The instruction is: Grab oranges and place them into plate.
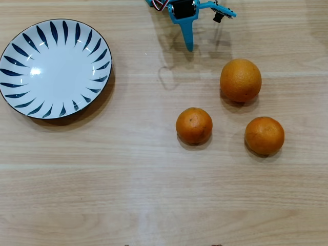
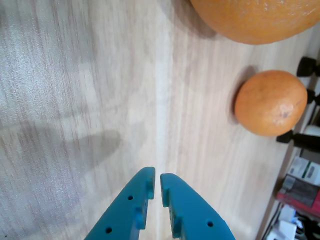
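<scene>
Three oranges lie on the wooden table in the overhead view: a large orange [image 1: 241, 80] at upper right, a small orange [image 1: 194, 125] near the middle and another small orange [image 1: 264, 135] to its right. The empty plate [image 1: 54, 69] sits at upper left, white with dark blue strokes. My blue gripper [image 1: 189, 47] hangs at the top edge, up and left of the large orange, touching nothing. In the wrist view the gripper [image 2: 156, 177] is shut with nothing between its fingers; the large orange [image 2: 255, 20] lies ahead and a small orange [image 2: 270, 102] to the right.
Bare wooden tabletop [image 1: 154, 195] fills the lower half of the overhead view and the space between plate and oranges. In the wrist view the table's edge runs along the right side, with boxes and dark objects [image 2: 302, 175] beyond it.
</scene>
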